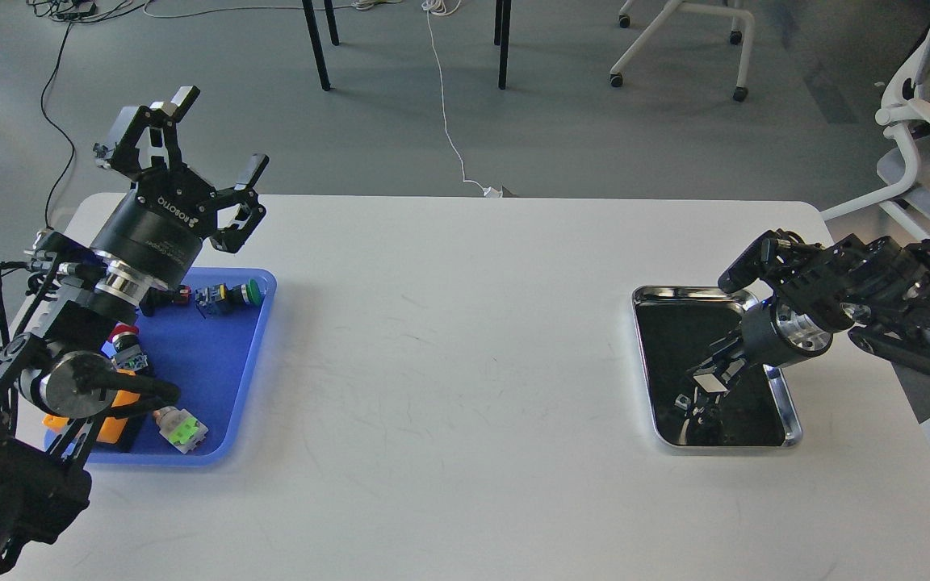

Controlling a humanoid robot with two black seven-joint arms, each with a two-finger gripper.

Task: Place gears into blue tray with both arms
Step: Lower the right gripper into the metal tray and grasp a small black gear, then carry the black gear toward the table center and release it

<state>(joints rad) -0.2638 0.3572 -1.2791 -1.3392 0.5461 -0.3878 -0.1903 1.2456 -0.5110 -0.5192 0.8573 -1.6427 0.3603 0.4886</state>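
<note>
The blue tray (215, 363) lies at the table's left and holds push-button switches. My left gripper (211, 133) hangs above its far end, pointing up and away, open and holding nothing. At the right, my right gripper (703, 395) reaches down into the steel tray (788, 407); its dark fingers blend with the tray's dark bottom, so their state is unclear. The gears cannot be made out against that dark bottom; only small glints show near the fingertips.
A green-capped switch (227, 295), a red-capped switch (124, 339), a white-and-green part (181, 429) and an orange piece (114, 424) sit in the blue tray. White table between the trays. Chairs and table legs stand beyond the far edge.
</note>
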